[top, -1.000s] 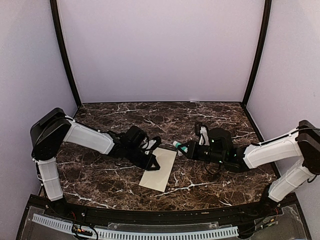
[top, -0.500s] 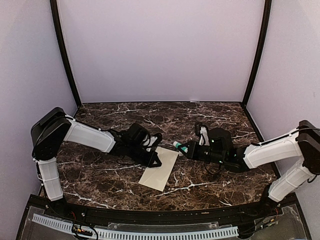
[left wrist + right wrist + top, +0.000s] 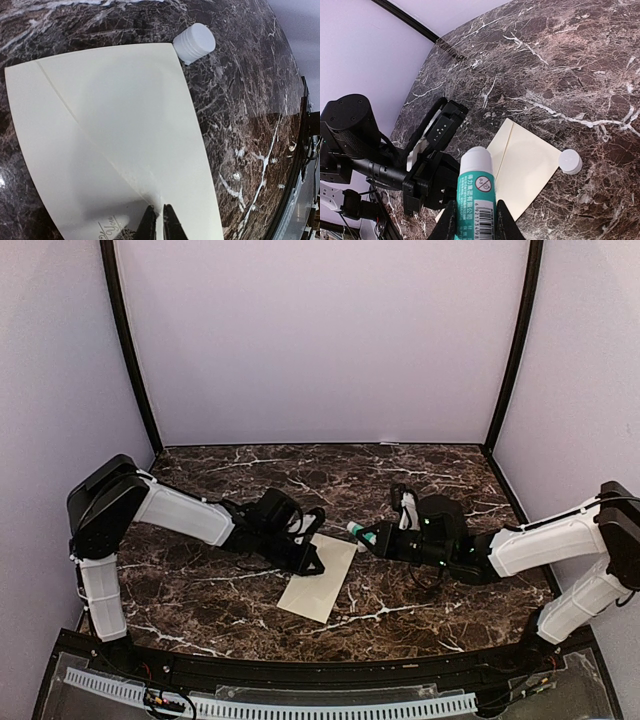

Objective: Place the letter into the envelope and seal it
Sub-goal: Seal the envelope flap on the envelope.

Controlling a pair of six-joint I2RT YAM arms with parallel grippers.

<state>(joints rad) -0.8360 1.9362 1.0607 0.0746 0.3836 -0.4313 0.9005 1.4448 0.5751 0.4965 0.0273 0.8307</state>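
Observation:
The cream-yellow envelope [image 3: 322, 580] lies flat on the marble table, its pointed flap folded down over its body [image 3: 125, 125]. My left gripper [image 3: 312, 563] is shut, its tips together and resting on the envelope at the flap's point [image 3: 160, 222]. My right gripper [image 3: 378, 538] is shut on an uncapped teal glue stick [image 3: 476, 187], held just right of the envelope's far corner, white end toward it. The envelope also shows in the right wrist view [image 3: 527, 167]. No whiter sheet is in view; the letter is hidden.
The glue stick's white ribbed cap [image 3: 195, 42] lies on the table touching the envelope's far right corner, and shows in the right wrist view too [image 3: 569, 161]. Marble tabletop [image 3: 200, 595] surrounds the envelope; purple walls close in the back and sides.
My left gripper has slid a little to the right along the envelope, and the envelope has turned slightly with it. The right arm and glue stick have stayed put.

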